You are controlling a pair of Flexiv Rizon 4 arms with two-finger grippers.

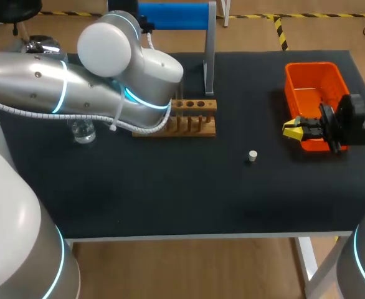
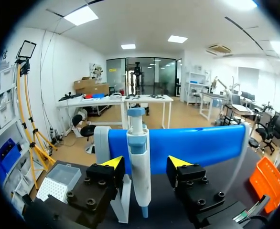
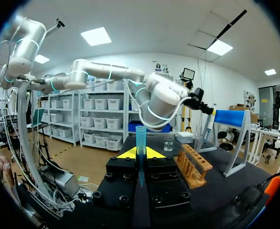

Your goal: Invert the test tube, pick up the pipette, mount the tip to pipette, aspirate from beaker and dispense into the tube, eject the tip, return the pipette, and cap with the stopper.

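Note:
The white and blue pipette (image 2: 139,164) hangs upright on the blue stand (image 2: 197,145). My left gripper (image 2: 145,164) is open around it, a yellow-tipped finger on each side with a gap to the pipette. In the head view my left arm hides that gripper and the pipette. My right gripper (image 3: 140,153) is shut on a clear bluish test tube (image 3: 140,136), which stands upright between its fingers. In the head view the right gripper (image 1: 293,129) hovers by the orange bin. The small white stopper (image 1: 252,156) lies on the mat. The beaker (image 1: 83,132) stands at the left.
A wooden tube rack (image 1: 195,118) stands mid-table, in front of the blue stand (image 1: 173,15). An orange bin (image 1: 313,87) sits at the back right. Beside my left gripper is a box of tips (image 2: 59,181). The black mat (image 1: 189,193) covers the table.

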